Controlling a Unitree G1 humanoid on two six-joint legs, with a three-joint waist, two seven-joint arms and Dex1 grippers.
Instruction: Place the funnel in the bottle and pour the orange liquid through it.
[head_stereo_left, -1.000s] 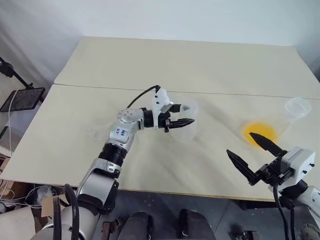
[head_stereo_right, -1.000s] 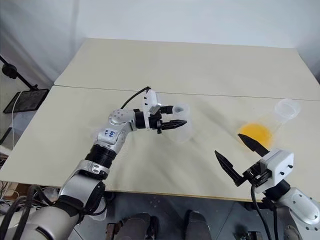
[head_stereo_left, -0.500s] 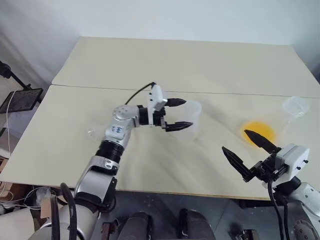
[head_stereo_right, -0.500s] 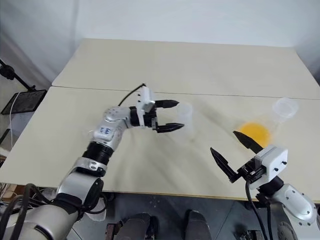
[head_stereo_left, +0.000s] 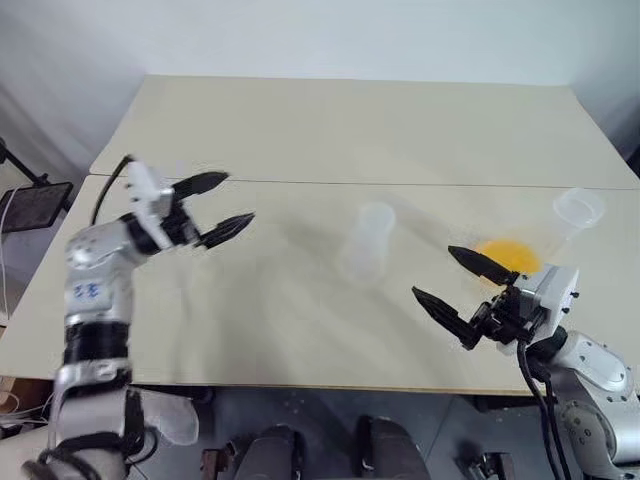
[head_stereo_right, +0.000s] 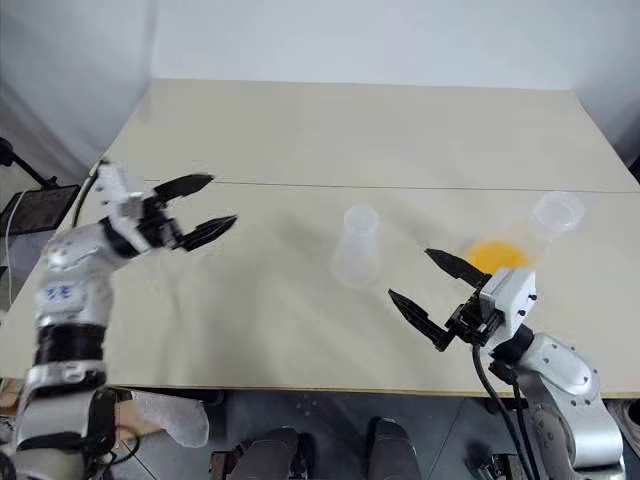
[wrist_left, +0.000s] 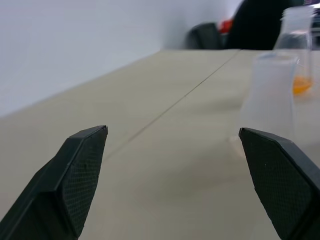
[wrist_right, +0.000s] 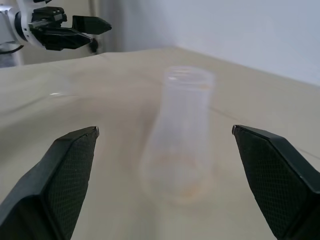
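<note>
The left gripper (head_stereo_left: 220, 205) is hovering above the table (head_stereo_left: 330, 130) with its two black fingers spread wide and nothing between them, pointing toward 3 o'clock in the head views. The right gripper (head_stereo_left: 452, 287) is likewise standing wide and empty, its fingers aiming toward 10 o'clock. Between the two grippers the bottle (head_stereo_left: 366, 243) is standing upright on the table, apart from both; it is lying at roughly 3 o'clock from the left gripper and at about 10 o'clock from the right one (its clear walls are making it faint against the pale surface). In the right wrist view this bottle (wrist_right: 180, 135) is sitting between the fingers' lines of sight, well ahead of them and untouched. The orange liquid (head_stereo_left: 508, 254) is glowing at the base of a second clear flask (head_stereo_left: 575, 212), which is lying at 2 o'clock from the right gripper, close beside its upper finger. In the left wrist view the orange liquid (wrist_left: 302, 84) is showing behind the bottle. The funnel cannot be made out with certainty in these views.
</note>
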